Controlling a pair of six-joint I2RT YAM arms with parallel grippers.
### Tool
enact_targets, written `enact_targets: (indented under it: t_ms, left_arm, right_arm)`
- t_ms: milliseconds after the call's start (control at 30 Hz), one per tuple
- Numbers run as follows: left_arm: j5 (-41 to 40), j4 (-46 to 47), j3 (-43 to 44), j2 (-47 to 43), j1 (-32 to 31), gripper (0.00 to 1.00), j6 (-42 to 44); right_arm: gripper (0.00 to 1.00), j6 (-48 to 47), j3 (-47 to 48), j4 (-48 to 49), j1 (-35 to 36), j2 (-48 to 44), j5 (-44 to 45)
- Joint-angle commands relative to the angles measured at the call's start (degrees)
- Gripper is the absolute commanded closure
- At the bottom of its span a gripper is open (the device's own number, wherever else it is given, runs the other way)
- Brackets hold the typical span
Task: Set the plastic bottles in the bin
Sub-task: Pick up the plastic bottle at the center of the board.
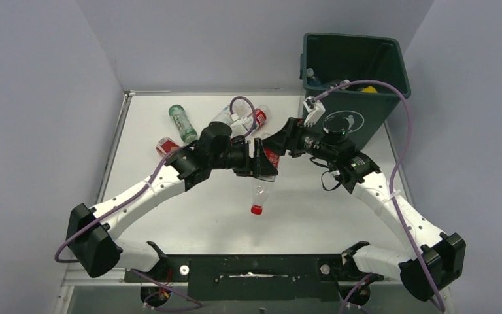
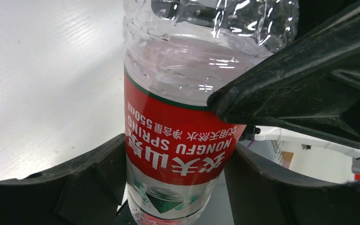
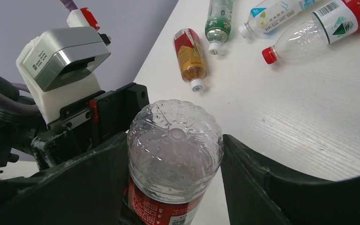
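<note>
A clear plastic bottle with a red label (image 1: 258, 193) hangs cap down over the middle of the table. My left gripper (image 1: 265, 161) is opening around its labelled body (image 2: 178, 117), with both fingers against the label. My right gripper (image 1: 280, 145) clasps the bottle's base end (image 3: 173, 140) from the other side; one of its fingers (image 2: 300, 89) shows in the left wrist view. The dark green bin (image 1: 392, 98) stands at the back right with a yellow bottle (image 1: 368, 89) and a clear one (image 1: 310, 78) inside.
More bottles lie at the back of the table: a green one (image 1: 183, 123), an amber one with a red label (image 1: 167, 145), a clear white-labelled one (image 1: 223, 116) and a clear red-labelled one (image 1: 259, 116). The same bottles show in the right wrist view, such as the amber one (image 3: 190, 56).
</note>
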Motion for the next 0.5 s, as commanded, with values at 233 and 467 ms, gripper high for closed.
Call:
enact_targets:
  t_ms: [233,467]
  left_arm:
    - [-2.09,1.88,0.7,-6.94,-0.23,0.17,5.1]
    - [-5.28,-3.68,2.57,-9.56,1.67,0.16,6.77]
  right_arm:
    - [0.45,-2.98,3.32,0.27,0.13,-1.4,2.85]
    - [0.45,-6.49,8.56,-4.57,-1.82,-0.1,4.49]
